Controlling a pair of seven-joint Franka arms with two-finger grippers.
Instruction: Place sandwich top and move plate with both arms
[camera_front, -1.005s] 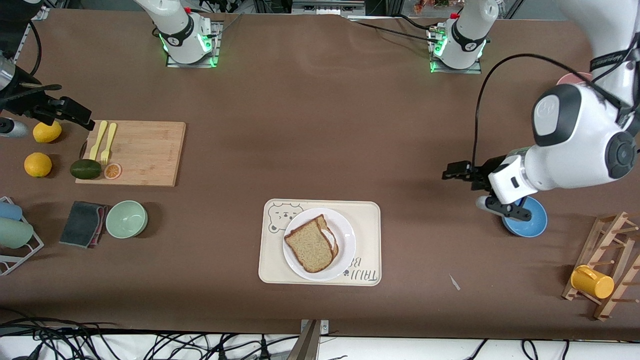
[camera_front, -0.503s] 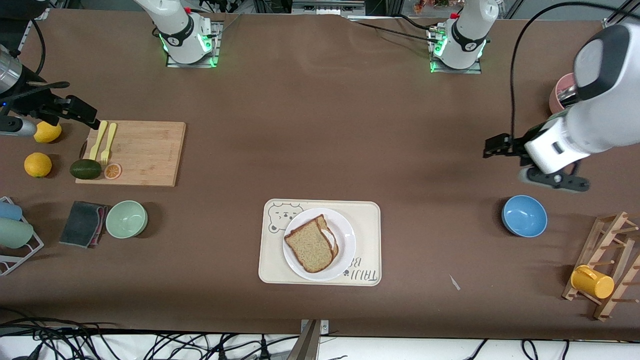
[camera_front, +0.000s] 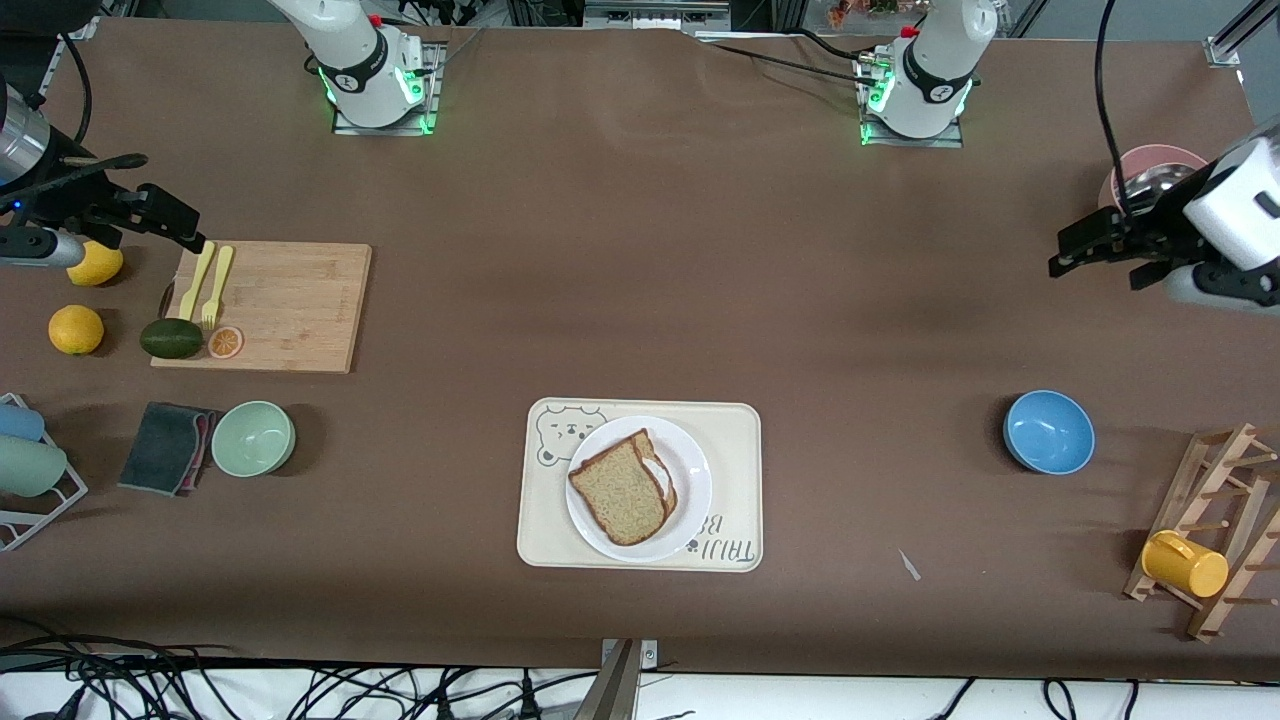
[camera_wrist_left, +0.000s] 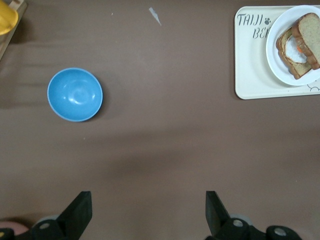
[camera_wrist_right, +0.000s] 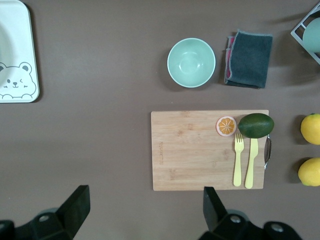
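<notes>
The sandwich top (camera_front: 620, 492), a brown speckled slice, lies on a lower slice with egg showing at its edge. Both rest on the white plate (camera_front: 692, 468), which sits on the cream bear tray (camera_front: 738, 440). In the left wrist view the sandwich top (camera_wrist_left: 310, 31), the plate (camera_wrist_left: 275, 56) and the tray (camera_wrist_left: 255, 75) show at the corner. My left gripper (camera_front: 1062, 252) hangs open and empty over bare table beside the pink bowl. My right gripper (camera_front: 178, 226) is open and empty over the end of the cutting board, by a lemon. Both are far from the plate.
A blue bowl (camera_front: 1048, 432), a pink bowl (camera_front: 1150, 165) and a wooden rack holding a yellow mug (camera_front: 1185, 563) stand at the left arm's end. A cutting board (camera_front: 290, 300) with cutlery and avocado, lemons (camera_front: 76, 329), a green bowl (camera_front: 253, 438) and a cloth (camera_front: 165, 447) are at the right arm's end.
My left arm has swung up and away from over the blue bowl, toward the pink bowl. My right gripper has shifted slightly over the board's end. The sandwich and plate have not moved.
</notes>
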